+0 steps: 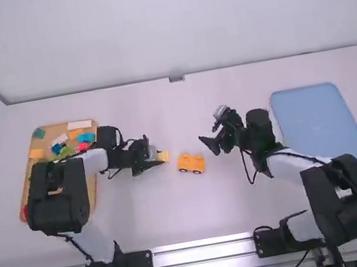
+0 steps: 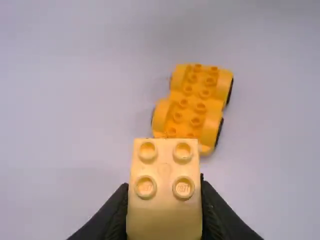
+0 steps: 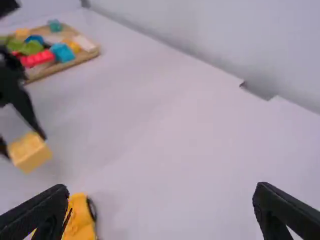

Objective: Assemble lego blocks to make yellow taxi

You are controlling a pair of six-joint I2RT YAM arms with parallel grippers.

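The car base (image 1: 191, 164) sits on the table (image 1: 143, 209), long axis roughly left-right, just right of the block (image 2: 164, 167) pinched by the left gripper (image 2: 164, 215). The right gripper (image 3: 162, 189), spread and empty, is to its right.

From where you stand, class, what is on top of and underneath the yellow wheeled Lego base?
The base has bare studs on top, black wheels along its sides; its underside is hidden.

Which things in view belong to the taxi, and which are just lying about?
Taxi job:
yellow block, the left gripper's jaws shut on it
wheeled base

Lying about, it seems:
red block and light-blue block on the wooden board
orange block there, possibly a spare
blue tray
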